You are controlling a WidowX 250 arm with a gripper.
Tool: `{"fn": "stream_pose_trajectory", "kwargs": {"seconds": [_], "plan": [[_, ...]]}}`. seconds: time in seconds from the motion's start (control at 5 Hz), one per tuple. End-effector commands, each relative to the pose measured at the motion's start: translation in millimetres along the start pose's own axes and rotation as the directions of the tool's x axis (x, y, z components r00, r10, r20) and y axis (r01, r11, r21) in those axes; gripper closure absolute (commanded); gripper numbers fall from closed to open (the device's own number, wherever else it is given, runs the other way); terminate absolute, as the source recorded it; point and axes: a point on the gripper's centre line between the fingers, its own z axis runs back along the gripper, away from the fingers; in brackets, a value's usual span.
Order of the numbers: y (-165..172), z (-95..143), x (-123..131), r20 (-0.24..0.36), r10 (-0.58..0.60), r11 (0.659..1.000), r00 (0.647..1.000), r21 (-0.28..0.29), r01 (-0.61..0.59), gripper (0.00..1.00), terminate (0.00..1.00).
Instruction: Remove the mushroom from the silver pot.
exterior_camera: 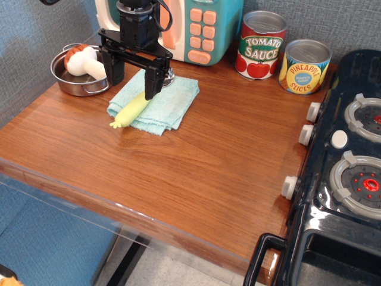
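The silver pot (66,80) stands at the far left of the wooden table. The mushroom (84,62) lies in it, white stem pointing right over the rim, orange-brown cap to the left. My black gripper (133,78) hangs just right of the pot, above the left edge of the cloth. Its two fingers (153,82) are spread apart with nothing between them. The left finger is close to the mushroom's stem but apart from it.
A light blue cloth (164,101) lies under the gripper with a yellow-handled spoon (132,109) on it. A toy microwave (196,27) stands behind. A tomato sauce can (260,45) and a pineapple can (304,66) stand at the back. A toy stove (348,161) fills the right side.
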Motion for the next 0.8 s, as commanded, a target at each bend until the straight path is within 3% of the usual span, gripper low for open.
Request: {"fn": "stream_pose_trajectory", "kwargs": {"seconds": [0.0, 0.2, 0.6], "plan": [[0.0, 0.0, 0.0, 0.0, 0.0, 1.0, 1.0, 0.0, 0.0, 0.0, 0.0], [35.5, 6.7, 15.8, 0.006, 0.04, 0.999, 0.999, 0.006, -0.04, 0.0, 0.0], [110.8, 24.3, 48.9, -0.021, 0.086, 0.991, 0.996, 0.102, -0.083, 0.0, 0.0]]}}
